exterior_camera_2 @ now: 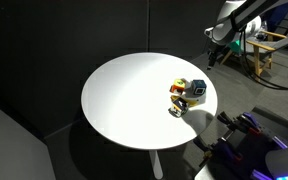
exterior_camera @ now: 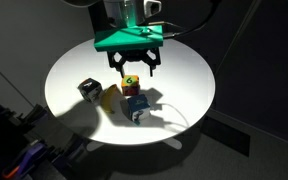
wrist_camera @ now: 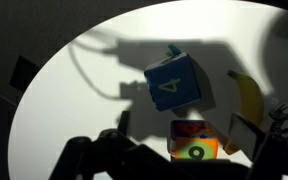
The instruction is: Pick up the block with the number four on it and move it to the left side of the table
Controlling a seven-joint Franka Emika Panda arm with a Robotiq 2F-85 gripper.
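Gripper (exterior_camera: 134, 68) wide open and empty, hanging high over orange cube (wrist_camera: 194, 142). Block with the number four (wrist_camera: 172, 83) just beyond that cube in wrist view, toward table (exterior_camera: 74, 60) edge, beside banana (wrist_camera: 249, 100); probably needs shifting across before descending

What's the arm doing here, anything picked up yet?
Nothing is picked up yet. The gripper hangs open above a small cluster of things on the round white table and holds nothing. The block with the number four sits untouched on the tabletop. Close by it are an orange-red cube with a black 6, a banana and a black-and-white cube.
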